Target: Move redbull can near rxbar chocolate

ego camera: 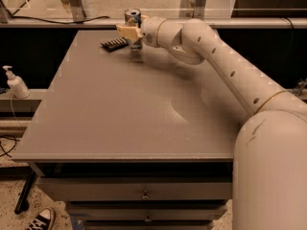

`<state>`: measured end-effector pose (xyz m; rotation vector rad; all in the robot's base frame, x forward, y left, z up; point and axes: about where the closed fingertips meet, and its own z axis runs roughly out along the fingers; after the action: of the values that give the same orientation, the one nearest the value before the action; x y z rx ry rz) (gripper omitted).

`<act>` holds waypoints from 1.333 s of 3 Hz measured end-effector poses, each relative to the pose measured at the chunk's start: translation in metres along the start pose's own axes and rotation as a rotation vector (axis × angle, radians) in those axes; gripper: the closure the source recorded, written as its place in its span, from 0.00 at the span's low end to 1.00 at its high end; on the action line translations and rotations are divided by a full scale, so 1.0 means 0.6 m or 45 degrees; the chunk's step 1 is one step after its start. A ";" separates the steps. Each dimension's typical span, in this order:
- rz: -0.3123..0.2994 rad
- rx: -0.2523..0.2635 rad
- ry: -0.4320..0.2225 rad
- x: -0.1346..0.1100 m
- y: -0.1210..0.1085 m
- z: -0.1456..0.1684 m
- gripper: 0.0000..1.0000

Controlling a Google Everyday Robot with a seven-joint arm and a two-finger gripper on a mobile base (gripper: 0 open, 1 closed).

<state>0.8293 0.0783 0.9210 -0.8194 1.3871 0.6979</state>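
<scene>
Camera view: gripper (130, 31) clamped on the can (133, 17), which stands upright just right of the bar (114, 44), apart from it. The arm (230, 75) stretches away right of the bar. Grey table (120, 119) under the bar; pump bottle (16, 83) well left of it, off the table; drawers (144, 190) and a shoe (41, 219) below.

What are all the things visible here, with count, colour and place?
redbull can: one, silver-blue, upright at the table's far edge
rxbar chocolate: one, dark, flat, just left of the can
table: one, grey, centre
drawers: at least two, grey, under the table
pump bottle: one, white, left of the table
shoe: one, black-white, bottom left
cable: one, black, top left
arm: one, white, reaching from the right
gripper: one, cream, closed around the can
</scene>
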 end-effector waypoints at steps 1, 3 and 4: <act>0.037 0.043 -0.024 0.014 -0.028 0.003 1.00; 0.076 0.071 -0.032 0.026 -0.056 0.016 1.00; 0.088 0.059 -0.009 0.033 -0.058 0.023 0.82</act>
<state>0.8675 0.0696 0.9040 -0.7353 1.4257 0.7187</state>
